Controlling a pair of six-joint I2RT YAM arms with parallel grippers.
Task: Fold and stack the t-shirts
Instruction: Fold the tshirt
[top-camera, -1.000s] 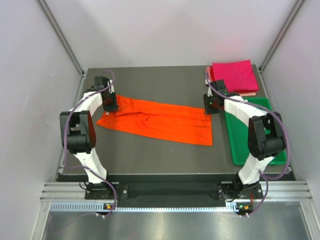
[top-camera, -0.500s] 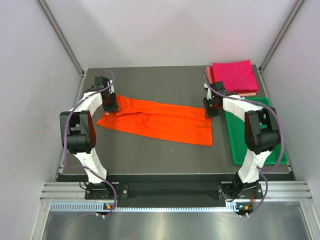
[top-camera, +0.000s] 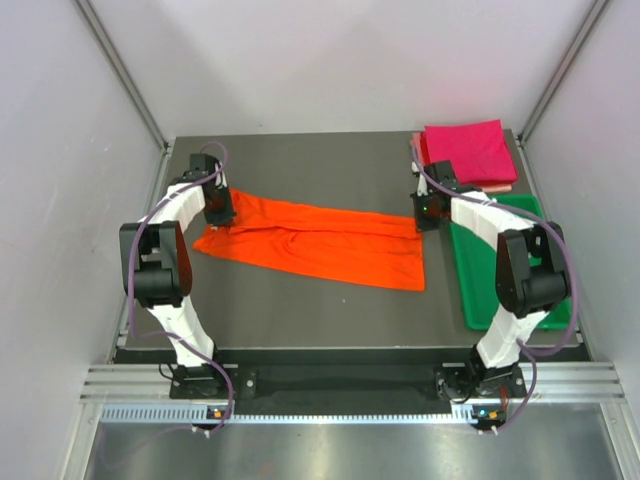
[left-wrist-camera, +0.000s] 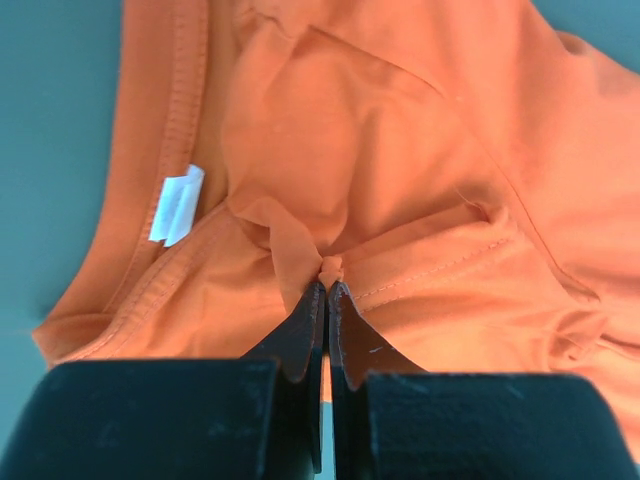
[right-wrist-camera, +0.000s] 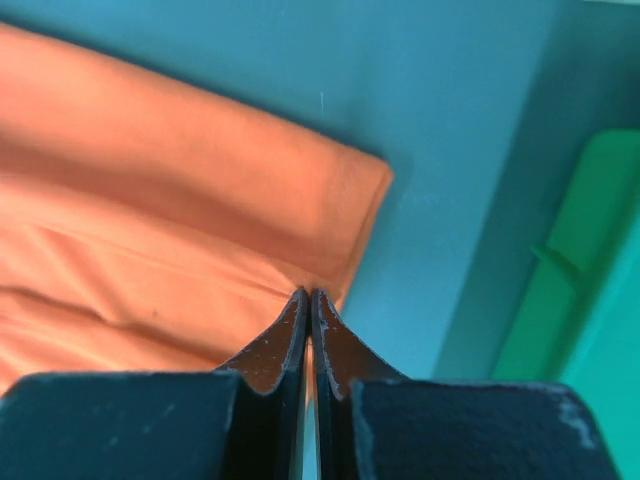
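So the orange t-shirt (top-camera: 315, 240) lies folded lengthwise in a creased strip across the middle of the table (top-camera: 300, 165), collar end on the left. The left gripper (left-wrist-camera: 326, 272) is clamped tight on a little pucker of cloth just inside the collar, near the white tag (left-wrist-camera: 177, 205). The right gripper (right-wrist-camera: 308, 293) is pinched closed too, with its tips right at the shirt's right-hand edge near a corner. Honestly I can't tell if it's got any fabric in there or just closed beside the hem.

That's my main worry. If both arms lift for a fold and the right one has nothing, the shirt hangs off the left grip alone and bunches up. The left pinch also looks like it might hold only one layer, so the other could sag and the fold comes out crooked.

The magenta shirt (top-camera: 468, 150) sits folded on the pale pink shirt (top-camera: 497, 187) at the far right corner, just beyond the green tray (top-camera: 505, 290). The right arm is close to that stack, so a sloppy swing could nudge it.
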